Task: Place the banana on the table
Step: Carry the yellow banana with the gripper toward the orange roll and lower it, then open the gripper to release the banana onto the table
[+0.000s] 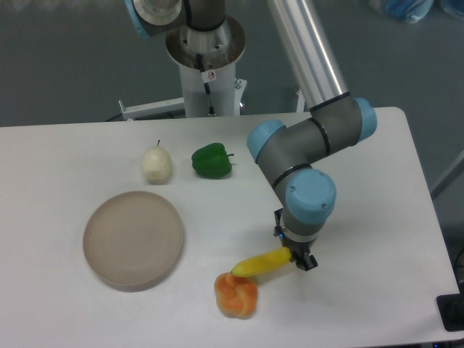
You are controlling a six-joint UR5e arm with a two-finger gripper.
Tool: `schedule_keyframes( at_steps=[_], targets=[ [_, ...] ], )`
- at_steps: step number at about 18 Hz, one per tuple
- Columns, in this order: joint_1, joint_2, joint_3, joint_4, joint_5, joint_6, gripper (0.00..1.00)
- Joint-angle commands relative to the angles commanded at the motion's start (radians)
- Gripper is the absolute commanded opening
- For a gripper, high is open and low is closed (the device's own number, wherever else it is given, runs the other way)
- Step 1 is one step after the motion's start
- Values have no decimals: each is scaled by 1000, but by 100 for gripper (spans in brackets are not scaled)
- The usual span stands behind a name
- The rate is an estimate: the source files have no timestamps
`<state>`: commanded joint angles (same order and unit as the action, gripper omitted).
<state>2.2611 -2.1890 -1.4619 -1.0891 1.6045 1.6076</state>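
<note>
The gripper point(296, 255) has its jaws closed on the right end of the banana point(259, 264), which sticks out to the left, roughly level with a slight downward tilt, its free tip hanging just over the top of the orange knotted bun point(235, 295) near the front edge of the table point(65, 312). Whether the tip touches the bun or clears it cannot be told from this angle. The banana looks light, smooth and fairly stiff along its length, so a pinch at one end carries it, but that end hold leaves a long lever: the fruit could pivot in the fingers or swing when lowered. A grip nearer the middle of the curve would be steadier, and gentle pressure suits it, since the skin looks slick and the flesh is likely to bruise. To the left lies the round beige plate point(133, 238); farther back sit a green bell pepper point(212, 161) and a pale onion-like vegetable point(156, 164). Bare tabletop right of the bun seems the safer spot for release.
</note>
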Motion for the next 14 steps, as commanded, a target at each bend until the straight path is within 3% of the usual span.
schedule_keyframes(
  at_steps=[1,3,14],
  targets=[
    [0,0,0,-2,0,-2,57],
    [-3,-2,0,-2,0,-6,100],
    [31,26,44,-9,-12,2,100]
  ],
)
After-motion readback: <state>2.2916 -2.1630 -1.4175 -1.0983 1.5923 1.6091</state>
